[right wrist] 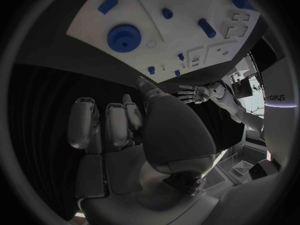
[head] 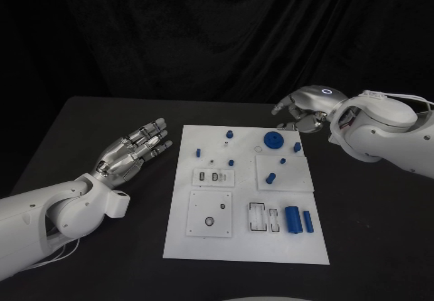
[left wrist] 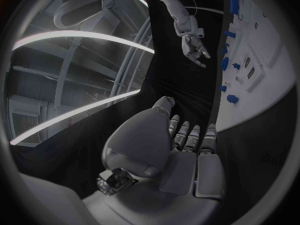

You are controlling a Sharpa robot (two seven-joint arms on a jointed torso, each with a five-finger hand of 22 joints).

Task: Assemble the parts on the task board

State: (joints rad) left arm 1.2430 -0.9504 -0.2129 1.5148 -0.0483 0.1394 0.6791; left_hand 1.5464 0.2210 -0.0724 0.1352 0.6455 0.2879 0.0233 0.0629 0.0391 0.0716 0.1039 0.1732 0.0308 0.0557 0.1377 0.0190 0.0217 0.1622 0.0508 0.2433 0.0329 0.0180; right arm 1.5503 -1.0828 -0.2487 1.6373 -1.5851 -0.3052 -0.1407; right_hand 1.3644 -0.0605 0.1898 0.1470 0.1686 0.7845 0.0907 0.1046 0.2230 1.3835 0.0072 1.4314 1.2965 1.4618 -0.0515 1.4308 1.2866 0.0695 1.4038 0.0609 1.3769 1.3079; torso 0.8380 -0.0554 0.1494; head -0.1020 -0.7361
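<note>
From the head view we see the white board (head: 244,194) mid-counter (head: 100,119), blue parts (head: 293,218) mostly loose on it, so assembly looks barely begun. Our left robot hand (head: 135,150) hovers spread beside the board, holding nothing; our right robot hand (head: 303,108) hovers past the far corner, fingers curled, empty. Left wrist: fingers (left wrist: 190,137) straight. Right wrist: the blue gear (right wrist: 124,38) sits untouched on the board

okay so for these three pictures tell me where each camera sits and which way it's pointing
Head view: on the robot's head, looking down at the task board, left hand and right hand beside it.
Left wrist view: behind the left hand, facing the board's edge.
Right wrist view: behind the right hand, facing the blue gear.
All share the board.
</note>
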